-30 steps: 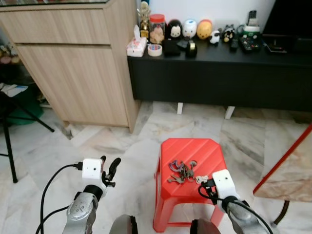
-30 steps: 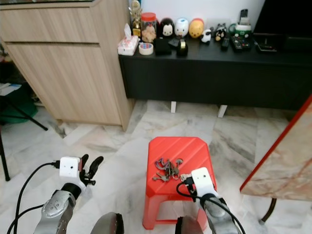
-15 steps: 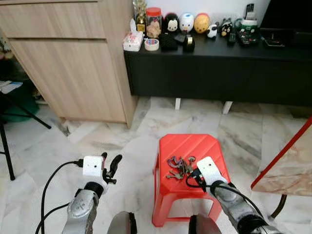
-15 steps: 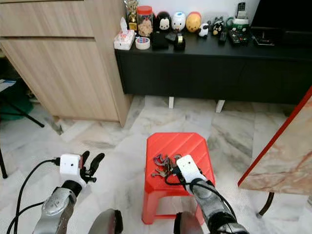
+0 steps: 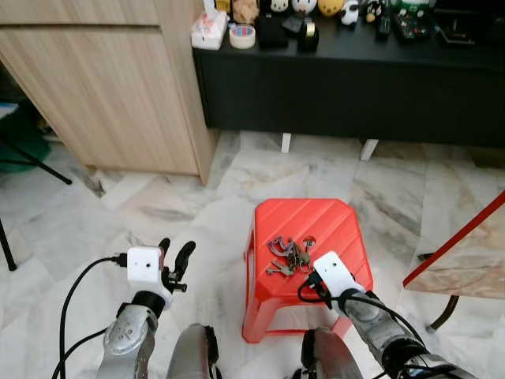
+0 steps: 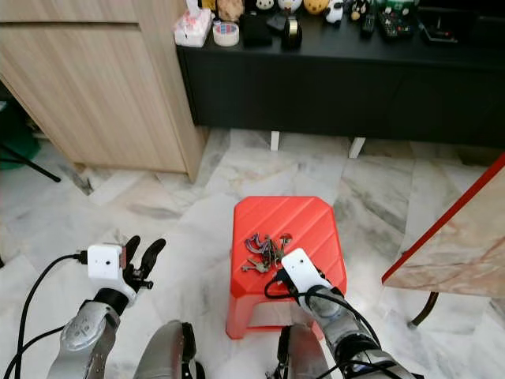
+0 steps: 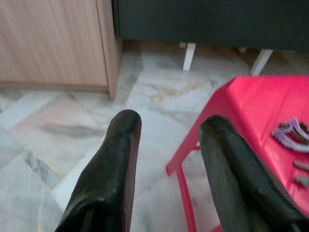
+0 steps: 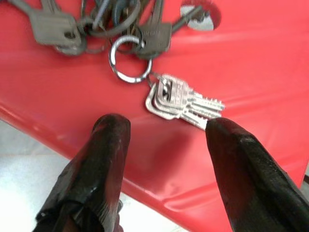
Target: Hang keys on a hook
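A pale marble floor runs out from the robot's feet to a black low cabinet (image 5: 347, 71) along the far wall, with a wooden cupboard (image 5: 110, 87) on the far left. Nearest, on the left, the left gripper (image 5: 173, 257) hangs over bare floor, its fingers spread and empty, well apart from the work. On the right, the right gripper (image 8: 164, 140) sits at the near edge of a red plastic stool (image 5: 316, 225), fingers wide apart and holding nothing, aimed across the seat. The bunch of keys (image 5: 289, 254) lies flat on the seat just beyond those fingertips, slightly to the left, so the right arm is plainly the nearer one. The bunch sprawls roughly left to right; its nearest cluster of silver keys (image 8: 181, 100) lies crosswise between the two fingers, blades pointing right, joined by a small split ring (image 8: 129, 59) to the rest farther back. I'd say a short forward reach would straddle it. No hook is to be seen.
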{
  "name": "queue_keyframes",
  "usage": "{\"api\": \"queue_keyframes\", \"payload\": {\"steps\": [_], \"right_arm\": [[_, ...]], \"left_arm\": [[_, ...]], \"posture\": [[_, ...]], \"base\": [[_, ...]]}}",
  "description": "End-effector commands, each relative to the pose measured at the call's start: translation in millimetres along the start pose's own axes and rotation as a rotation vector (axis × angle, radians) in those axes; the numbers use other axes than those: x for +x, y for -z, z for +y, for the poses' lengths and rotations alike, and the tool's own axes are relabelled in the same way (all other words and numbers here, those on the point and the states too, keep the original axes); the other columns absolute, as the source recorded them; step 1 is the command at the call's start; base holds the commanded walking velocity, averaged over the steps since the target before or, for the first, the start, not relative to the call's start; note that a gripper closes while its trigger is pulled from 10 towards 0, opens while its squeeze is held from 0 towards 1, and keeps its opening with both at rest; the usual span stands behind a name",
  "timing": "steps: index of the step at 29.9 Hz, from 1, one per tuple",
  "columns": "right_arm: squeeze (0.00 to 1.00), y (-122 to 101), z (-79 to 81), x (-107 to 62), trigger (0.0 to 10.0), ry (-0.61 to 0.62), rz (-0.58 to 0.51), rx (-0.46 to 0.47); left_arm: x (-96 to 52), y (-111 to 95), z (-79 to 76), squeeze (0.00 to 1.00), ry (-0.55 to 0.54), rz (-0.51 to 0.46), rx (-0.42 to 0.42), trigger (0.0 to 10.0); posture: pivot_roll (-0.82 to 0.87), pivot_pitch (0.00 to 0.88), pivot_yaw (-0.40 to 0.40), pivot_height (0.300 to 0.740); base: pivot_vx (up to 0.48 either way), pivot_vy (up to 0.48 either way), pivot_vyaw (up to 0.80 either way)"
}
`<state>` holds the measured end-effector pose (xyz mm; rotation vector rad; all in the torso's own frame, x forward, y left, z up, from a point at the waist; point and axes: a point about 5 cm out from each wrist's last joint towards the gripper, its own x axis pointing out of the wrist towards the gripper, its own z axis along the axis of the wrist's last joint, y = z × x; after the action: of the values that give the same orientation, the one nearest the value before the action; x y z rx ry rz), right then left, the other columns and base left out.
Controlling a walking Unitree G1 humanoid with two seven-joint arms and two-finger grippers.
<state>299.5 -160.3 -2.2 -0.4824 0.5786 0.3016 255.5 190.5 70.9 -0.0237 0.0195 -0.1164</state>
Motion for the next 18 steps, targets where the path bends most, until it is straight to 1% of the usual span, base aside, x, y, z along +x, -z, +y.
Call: {"api": "queue_keyframes", "payload": {"steps": [1,6,9,14,18], "right_arm": [[0.00,8.7,2.3,-2.0,10.0,-0.008,0.017,0.007],[0.00,-2.4,-4.8,-1.5,10.0,0.004,-0.055,0.019],[0.00,-17.2,-12.0,-0.5,10.0,0.013,-0.128,0.033],[0.00,-26.3,-17.0,1.2,10.0,0.006,-0.136,0.020],[0.00,-30.3,-12.0,2.7,10.0,-0.034,-0.139,0.006]], "left_arm": [[-6.2,0.5,-1.3,0.00,0.004,0.017,0.005,10.0],[-12.3,-0.9,-3.5,0.00,0.005,0.023,0.000,10.0],[-16.4,-1.0,-4.3,0.00,0.005,0.030,-0.003,10.0],[-17.4,-3.1,-6.5,0.00,0.008,0.035,-0.006,10.0],[-21.1,-4.5,-8.4,0.00,0.010,0.042,-0.007,10.0]], "posture": [[0.10,0.277,-0.030,0.626],[0.10,0.284,-0.034,0.626],[0.10,0.282,-0.036,0.626],[0.10,0.288,-0.039,0.626],[0.11,0.296,-0.043,0.626]], "base": [[0.000,0.000,0.00],[0.000,0.000,0.00],[0.000,0.000,0.00],[0.000,0.000,0.00],[0.000,0.000,0.00]]}}
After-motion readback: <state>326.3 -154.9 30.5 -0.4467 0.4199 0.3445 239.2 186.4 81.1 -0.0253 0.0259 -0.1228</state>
